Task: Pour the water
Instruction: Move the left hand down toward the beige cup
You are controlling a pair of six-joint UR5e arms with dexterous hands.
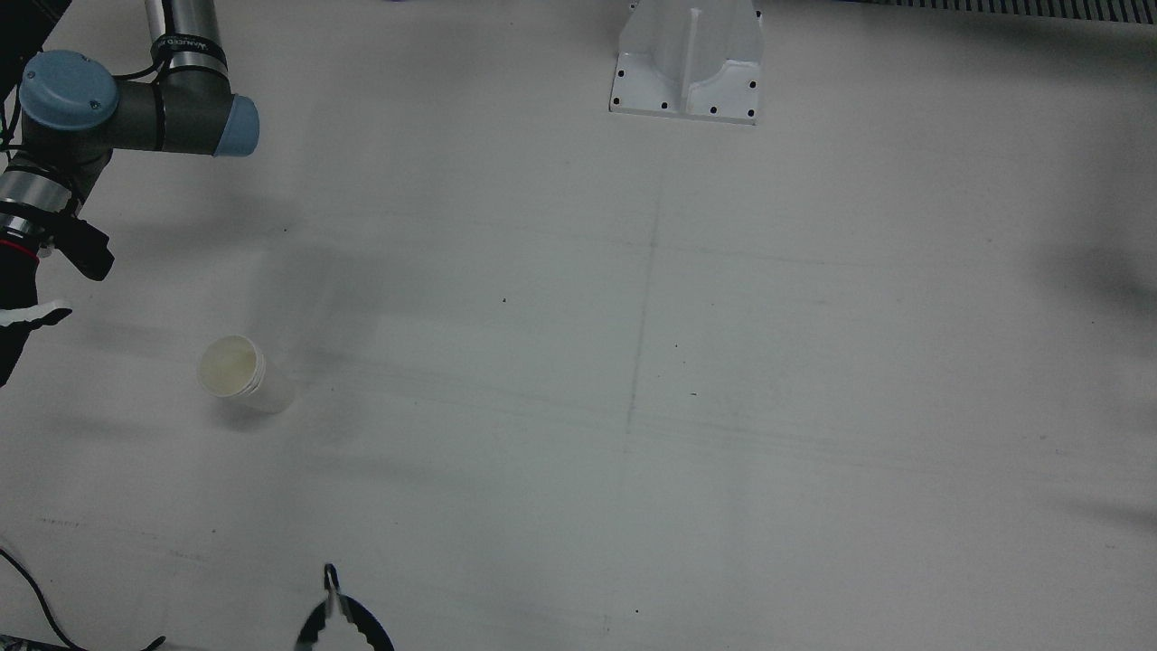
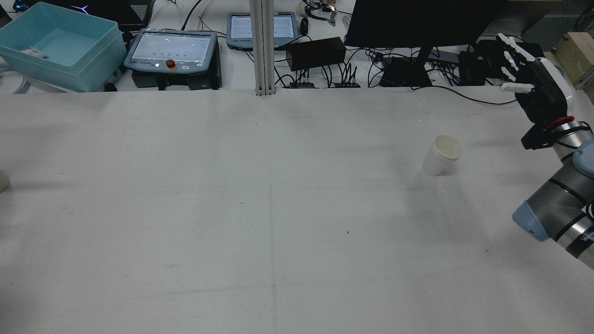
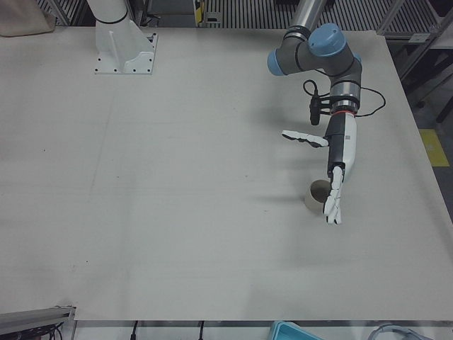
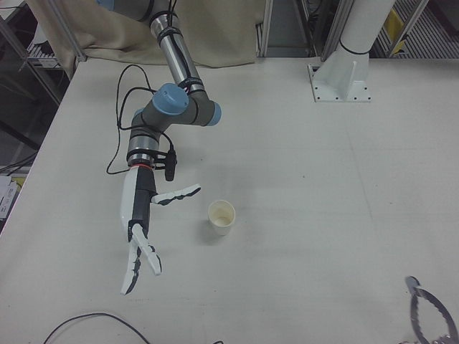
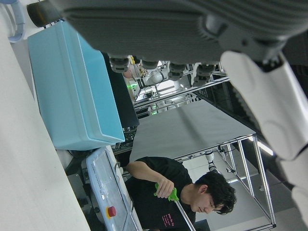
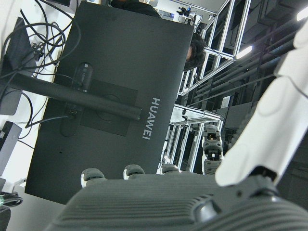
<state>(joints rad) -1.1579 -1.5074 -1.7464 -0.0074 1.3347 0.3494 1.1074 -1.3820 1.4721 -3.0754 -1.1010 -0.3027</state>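
Note:
A white paper cup (image 1: pixel 237 372) (image 2: pixel 442 155) (image 4: pixel 221 217) stands upright on the table, its inside pale. My right hand (image 4: pixel 140 222) (image 2: pixel 538 90) hovers beside it with a clear gap between them. That hand is open, fingers stretched out and thumb spread, and it holds nothing. A second, darker cup (image 3: pixel 314 196) stands on the other half of the table. My left hand (image 3: pixel 338 166) hangs just beside and above it, open, with its fingertips (image 3: pixel 333 211) crossing in front of the cup's edge. The frames show no water.
A white pedestal (image 1: pixel 687 68) is bolted at the table's robot side. A black tong-like tool (image 1: pixel 342 619) is held up at the operators' edge. Beyond that edge are a teal bin (image 2: pixel 60 46), teach pendants (image 2: pixel 171 51), a monitor (image 2: pixel 417 23) and cables. A person (image 5: pixel 168 192) shows in the left hand view.

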